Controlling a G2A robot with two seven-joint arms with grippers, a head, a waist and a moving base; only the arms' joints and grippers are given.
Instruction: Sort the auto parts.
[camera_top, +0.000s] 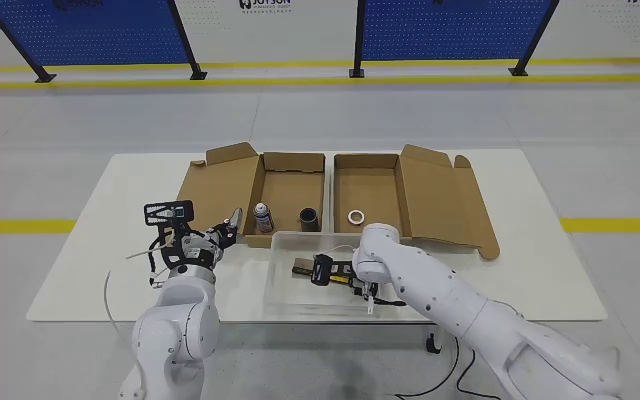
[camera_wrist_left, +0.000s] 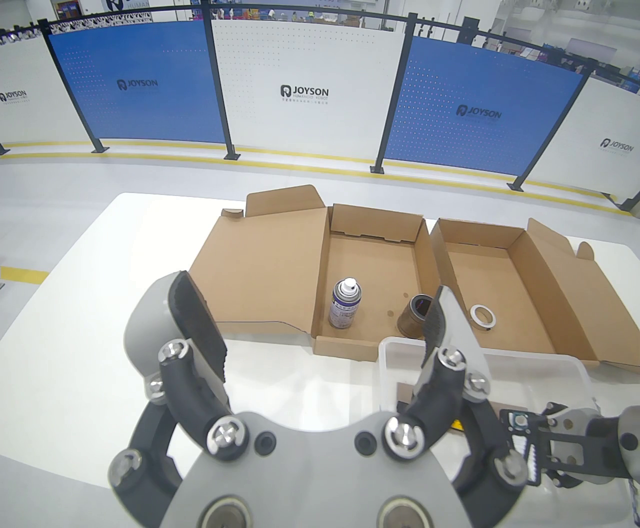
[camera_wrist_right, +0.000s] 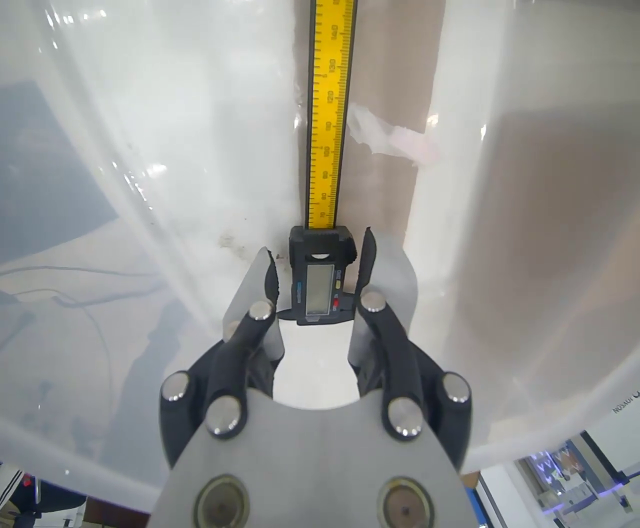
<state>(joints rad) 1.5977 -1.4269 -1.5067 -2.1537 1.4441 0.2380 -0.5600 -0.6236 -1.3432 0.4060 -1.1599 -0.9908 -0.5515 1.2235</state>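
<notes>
A digital caliper (camera_wrist_right: 327, 125) with a yellow scale and a black display head lies in the clear plastic bin (camera_top: 285, 242) at the table's front centre. My right gripper (camera_wrist_right: 320, 255) is lowered into the bin, open, with one finger close on each side of the display head. In the top view it (camera_top: 322, 270) sits over the caliper (camera_top: 300, 266). My left gripper (camera_wrist_left: 312, 290) (camera_top: 228, 231) hovers open and holds nothing, left of the bin. A spray can (camera_wrist_left: 344, 303) and a brown cylinder (camera_wrist_left: 415, 315) stand in the left cardboard box (camera_wrist_left: 370, 225). A white ring (camera_wrist_left: 483, 316) lies in the right box (camera_wrist_left: 480, 235).
Both cardboard boxes (camera_top: 290, 165) (camera_top: 368, 165) lie open behind the bin, lids folded outward to the left and right. A brown strip (camera_wrist_right: 395, 75) lies on the bin's floor beside the caliper. White tabletop (camera_top: 110, 250) is bare to the left of my left arm.
</notes>
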